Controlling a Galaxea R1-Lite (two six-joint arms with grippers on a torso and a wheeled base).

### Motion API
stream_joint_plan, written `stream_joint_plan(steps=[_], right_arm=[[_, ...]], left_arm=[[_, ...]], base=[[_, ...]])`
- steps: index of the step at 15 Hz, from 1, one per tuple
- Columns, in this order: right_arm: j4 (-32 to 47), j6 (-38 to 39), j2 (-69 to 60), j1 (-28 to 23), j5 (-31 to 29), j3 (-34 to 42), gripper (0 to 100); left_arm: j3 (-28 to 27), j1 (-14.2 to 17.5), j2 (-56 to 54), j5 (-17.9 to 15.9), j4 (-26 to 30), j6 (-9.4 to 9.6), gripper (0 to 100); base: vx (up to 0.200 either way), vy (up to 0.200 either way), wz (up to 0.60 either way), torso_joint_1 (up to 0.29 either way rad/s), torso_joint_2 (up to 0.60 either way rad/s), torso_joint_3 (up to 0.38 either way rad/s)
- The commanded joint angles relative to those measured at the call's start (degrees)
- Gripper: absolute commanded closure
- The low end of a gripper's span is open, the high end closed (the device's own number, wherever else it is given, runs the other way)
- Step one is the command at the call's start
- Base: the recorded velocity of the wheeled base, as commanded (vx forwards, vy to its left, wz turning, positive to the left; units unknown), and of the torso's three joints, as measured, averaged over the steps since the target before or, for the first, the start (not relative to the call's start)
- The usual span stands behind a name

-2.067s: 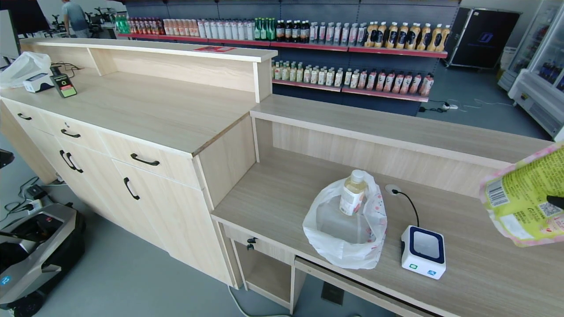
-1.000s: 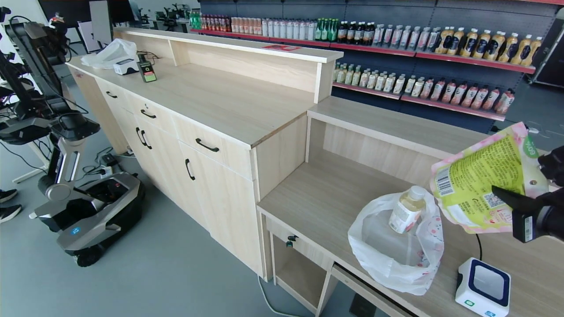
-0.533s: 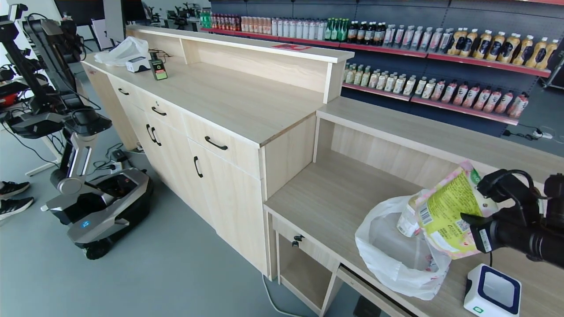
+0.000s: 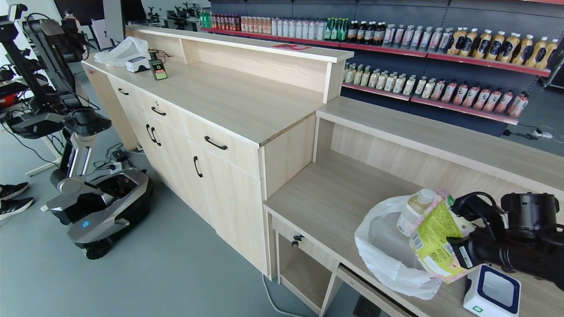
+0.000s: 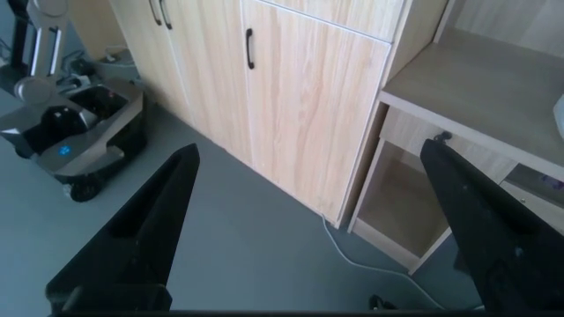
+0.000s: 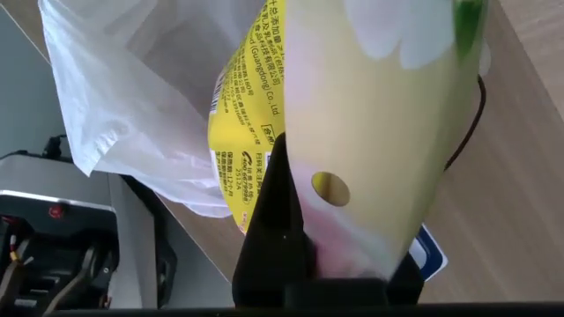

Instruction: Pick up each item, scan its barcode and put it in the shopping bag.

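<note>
Hanging at the mouth of the white shopping bag [image 4: 383,253], the yellow-green snack pouch [image 4: 434,237] is pinched near its top edge by the right gripper [image 4: 454,243]. A bottle [image 4: 413,212] leans inside the bag just behind it, and the scanner [image 4: 491,293] sits just beside the bag on the counter [image 4: 335,193]. The left gripper [image 5: 308,154] is spread wide and empty above the floor.

In the shopping bag [image 4: 374,259] the bottle [image 4: 406,220] blocks the far side; the near side is free
</note>
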Motion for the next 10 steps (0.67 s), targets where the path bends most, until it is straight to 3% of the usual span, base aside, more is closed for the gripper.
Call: stream_joint_plan(steps=[1,6,10], right_arm=[[-0.11,-0.03,3.66,-0.02,0.02,-0.15,100],[-2.39,0.14,6.12,0.24,0.63,-1.20,100],[-8.81,-0.30,9.73,0.86,9.69,-2.70,100]], left_arm=[[0.00,0.04,0.00,0.01,0.00,-0.01,0],[0.00,0.04,0.09,0.01,0.00,-0.01,0],[0.00,0.04,0.09,0.01,0.00,-0.01,0]], base=[[0.000,0.000,0.00,0.000,0.00,0.000],[0.000,0.000,0.00,0.000,0.00,0.000],[0.000,0.000,0.00,0.000,0.00,0.000]])
